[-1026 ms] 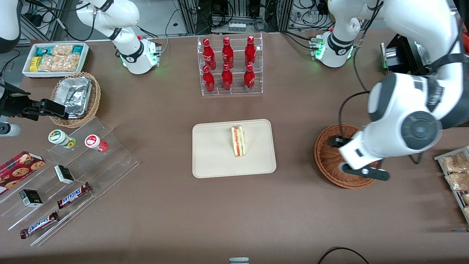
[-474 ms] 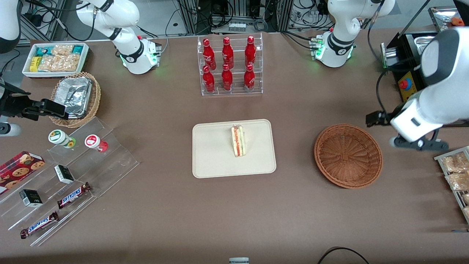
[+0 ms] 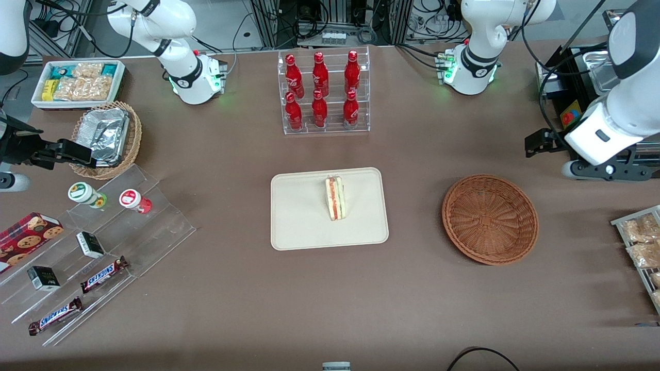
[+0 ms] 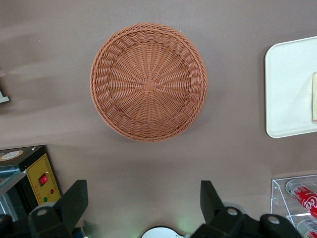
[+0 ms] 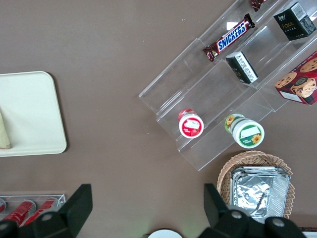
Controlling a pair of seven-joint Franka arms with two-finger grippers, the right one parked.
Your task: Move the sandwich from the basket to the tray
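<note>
The sandwich (image 3: 335, 198), a pale wedge with red and green filling stripes, lies on the cream tray (image 3: 299, 221) in the middle of the table. The reddish-brown wicker basket (image 3: 490, 219) stands empty beside the tray, toward the working arm's end. My left gripper (image 3: 534, 144) hangs open and empty, high above the table, a little farther from the front camera than the basket and not over it. The left wrist view shows the open fingers (image 4: 74, 198) above bare table, the empty basket (image 4: 148, 82), the tray's end (image 4: 290, 89) and a sliver of the sandwich (image 4: 314, 96).
A clear rack of red bottles (image 3: 323, 93) stands farther from the camera than the tray. A black control box with a red button (image 3: 567, 117) and a tray of snack packets (image 3: 639, 242) are at the working arm's end. Acrylic steps with snacks (image 3: 98, 247) and a foil-filled tan basket (image 3: 105, 136) are at the parked arm's end.
My left gripper has left the spot over the basket and moved off toward the working arm's end, then a little farther from the camera. The basket is now fully uncovered.
</note>
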